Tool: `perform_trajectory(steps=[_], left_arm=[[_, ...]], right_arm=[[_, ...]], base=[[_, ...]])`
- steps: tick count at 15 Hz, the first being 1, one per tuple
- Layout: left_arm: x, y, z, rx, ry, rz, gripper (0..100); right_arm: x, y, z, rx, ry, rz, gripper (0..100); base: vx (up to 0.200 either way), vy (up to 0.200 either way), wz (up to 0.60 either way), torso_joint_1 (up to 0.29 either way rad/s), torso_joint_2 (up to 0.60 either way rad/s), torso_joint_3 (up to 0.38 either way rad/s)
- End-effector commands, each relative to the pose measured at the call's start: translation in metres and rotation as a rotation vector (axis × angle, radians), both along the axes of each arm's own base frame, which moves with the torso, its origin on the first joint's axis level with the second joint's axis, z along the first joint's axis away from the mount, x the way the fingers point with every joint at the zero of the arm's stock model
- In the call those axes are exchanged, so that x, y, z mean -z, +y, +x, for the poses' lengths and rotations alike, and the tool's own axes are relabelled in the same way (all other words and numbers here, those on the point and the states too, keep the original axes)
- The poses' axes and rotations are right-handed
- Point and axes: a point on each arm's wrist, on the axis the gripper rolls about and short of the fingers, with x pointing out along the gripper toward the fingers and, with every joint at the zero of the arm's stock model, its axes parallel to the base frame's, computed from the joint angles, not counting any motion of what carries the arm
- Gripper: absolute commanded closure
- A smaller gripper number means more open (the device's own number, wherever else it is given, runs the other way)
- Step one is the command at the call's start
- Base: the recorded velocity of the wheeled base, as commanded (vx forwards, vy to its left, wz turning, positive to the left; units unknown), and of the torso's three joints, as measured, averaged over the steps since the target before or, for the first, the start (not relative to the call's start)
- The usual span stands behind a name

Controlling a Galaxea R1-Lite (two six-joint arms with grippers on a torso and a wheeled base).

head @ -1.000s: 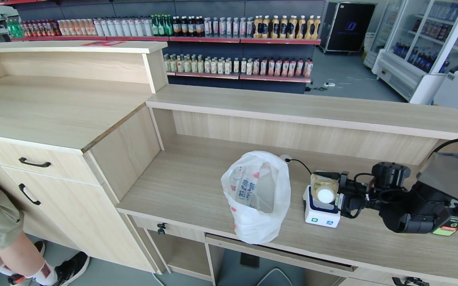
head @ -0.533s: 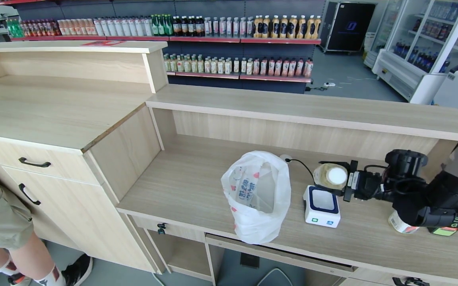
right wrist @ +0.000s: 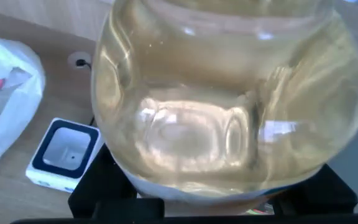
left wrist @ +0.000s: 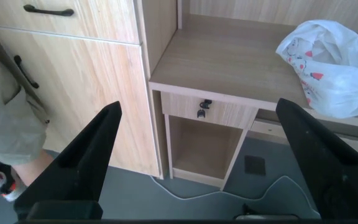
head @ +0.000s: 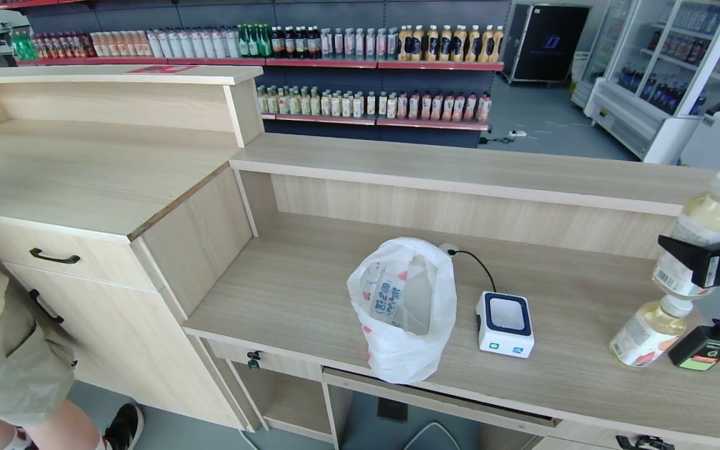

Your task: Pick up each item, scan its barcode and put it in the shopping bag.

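My right gripper [head: 700, 261] is shut on a clear bottle of pale yellow drink [head: 704, 234], held upright with its white cap on top, above the counter's far right end. In the right wrist view the bottle's clear upper part looms close, with the white barcode scanner [right wrist: 64, 152] below and beside it. The scanner [head: 505, 324] lies on the counter just right of the white shopping bag [head: 405, 309], which stands open. My left gripper [left wrist: 199, 109] hangs open above counter level, left of the bag [left wrist: 328, 59].
A second yellow-drink bottle [head: 647, 334] and a small black item with a coloured label [head: 704, 344] sit on the counter under the held bottle. The scanner's cable [head: 469, 259] runs to the back. A person [head: 4, 350] stands at the left cabinet.
My right gripper carried the bottle from over the scanner up and to the right, turning it from lying to upright. That uncovered the second bottle and the black item.
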Motion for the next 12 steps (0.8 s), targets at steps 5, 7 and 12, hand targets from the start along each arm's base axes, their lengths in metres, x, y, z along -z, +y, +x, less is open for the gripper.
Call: perform_trajectory(steps=[5, 7, 12], left_arm=[[0.000, 0.000, 0.000, 0.000, 0.000, 0.000, 0], [0.000, 0.000, 0.000, 0.000, 0.000, 0.000, 0], [0.000, 0.000, 0.000, 0.000, 0.000, 0.000, 0]], right_arm=[[-0.019, 0.051, -0.025, 0.216, -0.106, -0.064, 100], [-0.016, 0.057, -0.024, 0.178, -0.088, -0.113, 100], [0.012, 0.099, 0.053, 0.003, -0.077, -0.154, 100]], base=[[0.000, 0.000, 0.00, 0.000, 0.00, 0.000], [0.000, 0.000, 0.30, 0.004, 0.00, 0.001], [0.000, 0.000, 0.60, 0.002, 0.00, 0.004]])
